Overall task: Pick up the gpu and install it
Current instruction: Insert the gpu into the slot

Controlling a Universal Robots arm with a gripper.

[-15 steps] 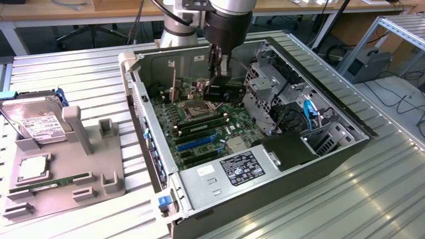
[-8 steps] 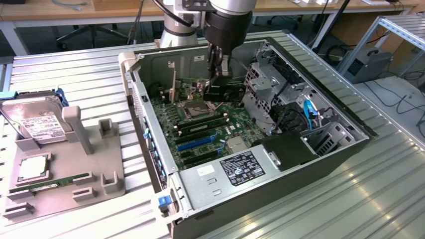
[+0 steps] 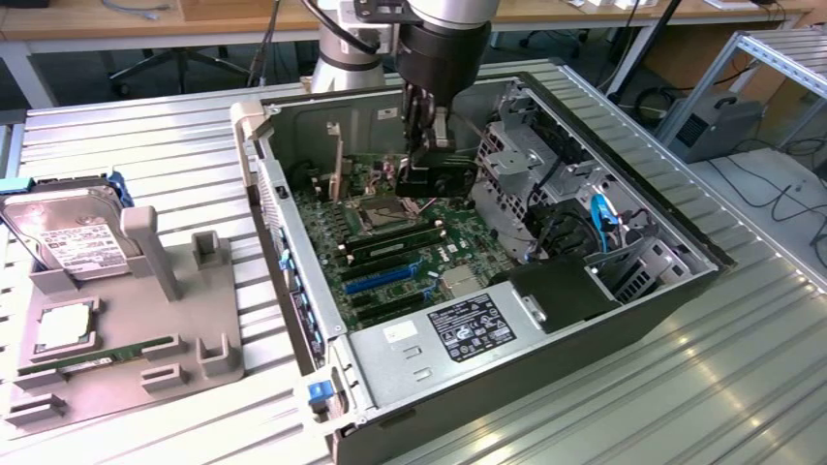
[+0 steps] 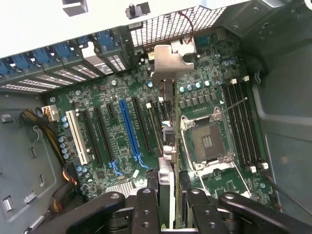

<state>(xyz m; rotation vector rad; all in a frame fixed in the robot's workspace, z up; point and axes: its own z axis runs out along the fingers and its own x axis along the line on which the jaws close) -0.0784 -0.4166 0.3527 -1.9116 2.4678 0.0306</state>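
My gripper [image 4: 167, 202] is shut on the gpu [image 4: 166, 161], which I see edge-on as a thin dark card running away from the fingers [image 4: 145, 204] to its silvery metal end bracket [image 4: 168, 63]. The card hangs over the motherboard [image 4: 102, 97], between the long blue slot [image 4: 129, 129] and the open CPU socket [image 4: 207, 141]. Whether its lower edge touches a slot I cannot tell. In the exterior view the gripper [image 3: 429, 145] reaches down into the open computer case [image 3: 646, 291] with the dark gpu [image 3: 433, 182] below it, near the case's back wall.
Drive cages [image 3: 530, 165] and cables crowd the case on the exterior view's right. A power supply [image 3: 472, 329] sits at the near end. Beside the case, a grey fixture [image 3: 194, 358] holds a hard drive [image 3: 72, 242], a green memory stick [image 3: 104, 354] and a CPU chip [image 3: 65, 329].
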